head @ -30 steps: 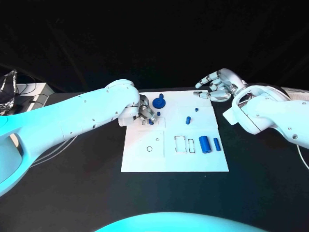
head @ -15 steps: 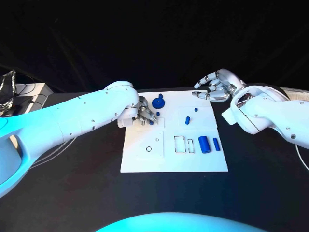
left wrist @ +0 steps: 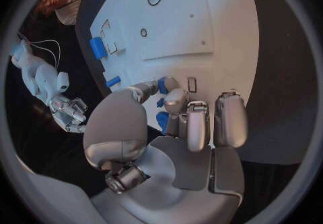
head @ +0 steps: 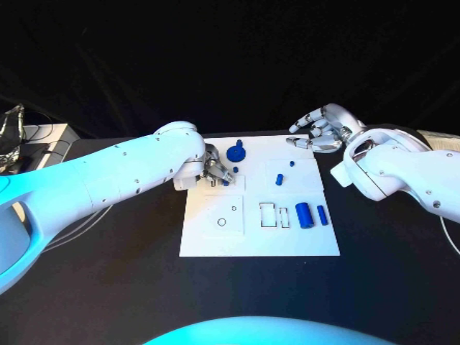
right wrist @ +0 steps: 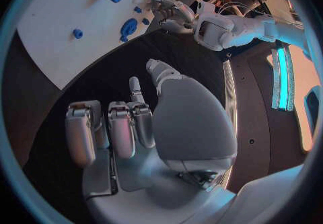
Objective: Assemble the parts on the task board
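The left robot hand [head: 218,171] pinches a small blue part [left wrist: 163,85] over the task board [head: 259,241] at its 10 o'clock corner. The right robot hand [head: 323,129] hovers spread and empty at 1 o'clock.

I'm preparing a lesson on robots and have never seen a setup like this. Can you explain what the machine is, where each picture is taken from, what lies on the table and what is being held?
This is a robot with two white arms ending in silver hands. One picture looks down from its head; the two round ones come from cameras at its wrists.

On the black table lies a white task board with small blue parts, among them a blue cylinder and a round disc-shaped part.

The left hand is just over the board, pinching a small blue part between its fingertips. The right hand hovers beyond the board's far right corner, fingers apart, holding nothing.
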